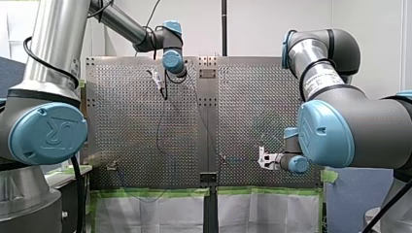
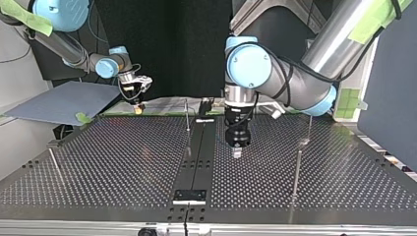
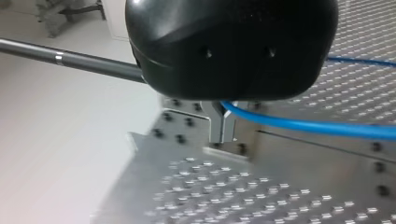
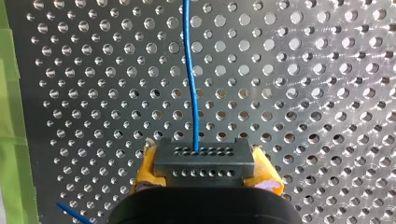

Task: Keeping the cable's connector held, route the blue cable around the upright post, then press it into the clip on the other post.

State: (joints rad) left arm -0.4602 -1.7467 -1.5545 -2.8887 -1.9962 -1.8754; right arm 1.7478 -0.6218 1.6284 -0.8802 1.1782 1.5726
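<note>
In the right wrist view my right gripper (image 4: 205, 174) has its yellow pads (image 4: 145, 171) shut on a black connector block (image 4: 204, 157). The blue cable (image 4: 190, 84) runs straight ahead from the block over the perforated plate. My left gripper (image 3: 222, 139) hangs just above the plate with its metal fingers shut on the blue cable (image 3: 303, 126), which trails off to one side. In the top view my left gripper (image 2: 237, 151) is near the table's middle, and my right gripper (image 2: 137, 103) is at the far left edge. Thin upright posts (image 2: 187, 117) (image 2: 298, 169) stand on the plate.
Another thin post (image 2: 54, 164) stands at the top view's near left. A black rail with a bracket (image 2: 190, 195) runs down the table's middle. A grey board (image 2: 64, 101) lies beyond the far left corner. Green tape (image 4: 11, 116) lines the plate's edge beside my right gripper.
</note>
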